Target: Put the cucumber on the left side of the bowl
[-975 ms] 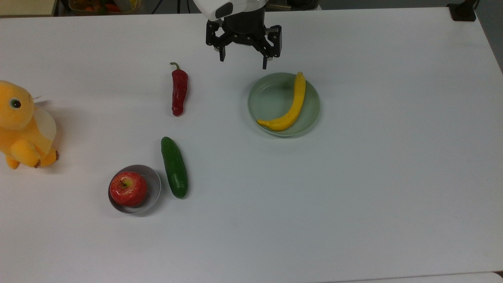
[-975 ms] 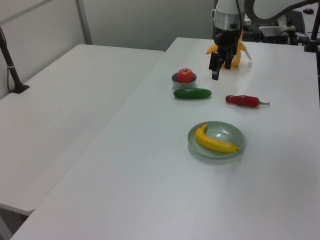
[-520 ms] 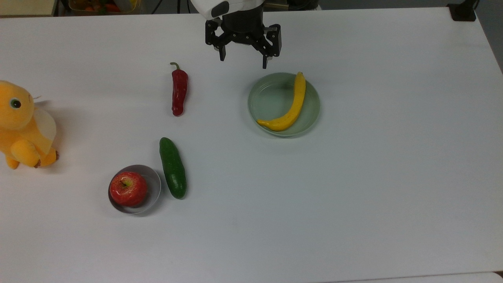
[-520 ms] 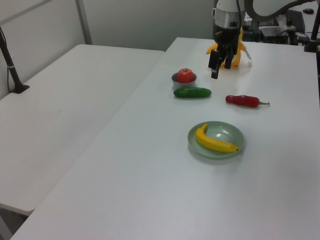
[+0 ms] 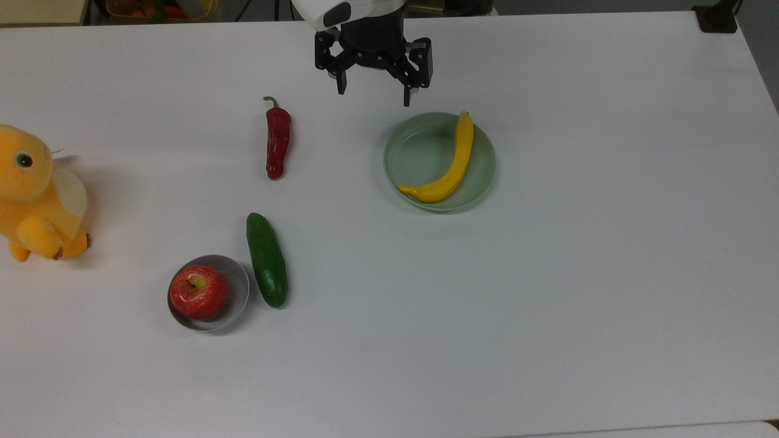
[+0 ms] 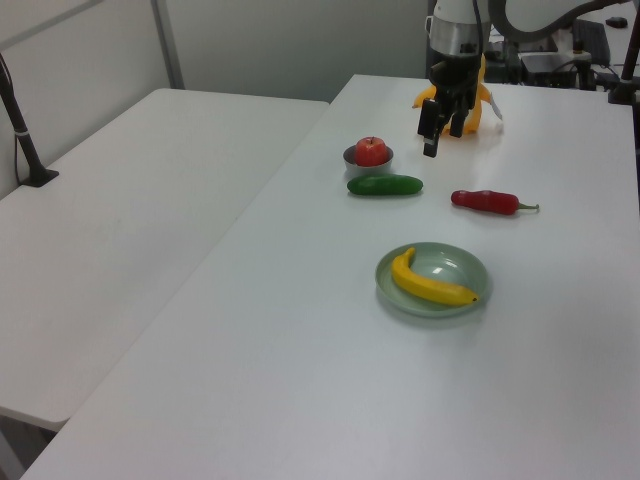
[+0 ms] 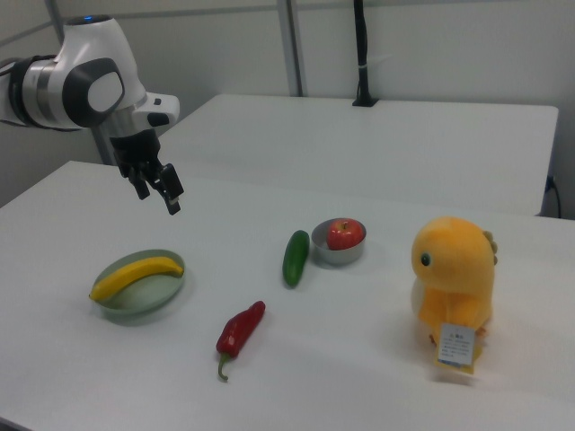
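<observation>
Top view: cucumber lies right of bowl.

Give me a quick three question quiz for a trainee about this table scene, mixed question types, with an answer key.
1. True or false: the cucumber lies inside the bowl.
2. Multiple choice: what rests on the pale green plate? A) the apple B) the banana C) the red chili
3. Short answer: how do the jaws of the gripper stand, and do they hold anything?

Key
1. False: it lies on the table beside the bowl, on the top view's right of it.
2. B: the banana. The apple sits in the bowl and the red chili lies on the table.
3. Open and empty, hanging above the table near the plate.
</observation>
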Robot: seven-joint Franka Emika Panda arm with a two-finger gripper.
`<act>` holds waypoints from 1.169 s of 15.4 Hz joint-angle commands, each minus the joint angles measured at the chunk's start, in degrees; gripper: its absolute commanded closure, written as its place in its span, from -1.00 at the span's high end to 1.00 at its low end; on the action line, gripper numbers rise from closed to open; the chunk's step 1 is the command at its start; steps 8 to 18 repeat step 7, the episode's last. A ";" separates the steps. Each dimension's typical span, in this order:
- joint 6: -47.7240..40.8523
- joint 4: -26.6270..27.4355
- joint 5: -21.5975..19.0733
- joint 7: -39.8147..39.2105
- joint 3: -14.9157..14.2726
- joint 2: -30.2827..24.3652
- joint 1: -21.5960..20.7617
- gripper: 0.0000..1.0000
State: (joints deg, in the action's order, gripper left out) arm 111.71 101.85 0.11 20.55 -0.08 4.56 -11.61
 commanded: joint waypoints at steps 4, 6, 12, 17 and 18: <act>0.09 2.65 -0.81 -12.81 -0.97 -2.10 -0.52 1.00; 0.09 2.65 -0.81 -12.82 -0.97 -2.10 -0.52 1.00; 0.09 2.65 -0.81 -12.82 -0.97 -2.10 -0.52 1.00; 0.09 2.65 -0.81 -12.82 -0.97 -2.10 -0.52 1.00; 0.09 2.65 -0.81 -12.82 -0.97 -2.10 -0.52 1.00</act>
